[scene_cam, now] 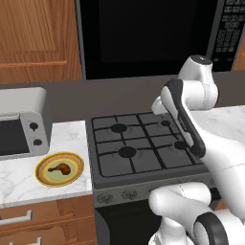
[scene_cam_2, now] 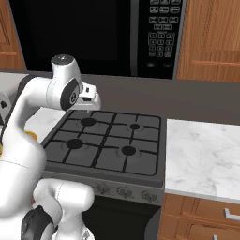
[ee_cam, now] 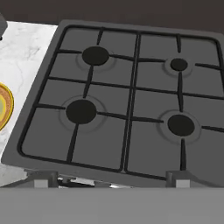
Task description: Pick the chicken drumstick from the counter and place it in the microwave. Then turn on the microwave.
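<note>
— Where's the claw, then?

— The white two-finger gripper (scene_cam_2: pixel 92 104) hangs above the dark grey four-burner gas stovetop (scene_cam: pixel 143 146), near its front edge. Its jaws stand wide apart with nothing between them.

— And the chicken?

— Off to the arm's left. The small brown-orange roasted chicken drumstick (scene_cam: pixel 59 168) lies on a round yellow plate with a green middle (scene_cam: pixel 72 177), which sits on the white grey-veined marble counter (scene_cam: pixel 67 134) just beside the stove, in front of the small silver toaster oven with two knobs (scene_cam: pixel 22 127). Well apart from the claw.

— How would you take hold of it?

— I'd guess it's light, fairly firm, maybe greasy. Across the thick meaty end looks safest; the thin end could swivel or slip out. It lies low on the plate, so the fingers risk catching the rim.

— And then?

— Up into the large black microwave with the dark glass door (scene_cam: pixel 143 33) above the stove; its door looks shut.
</note>
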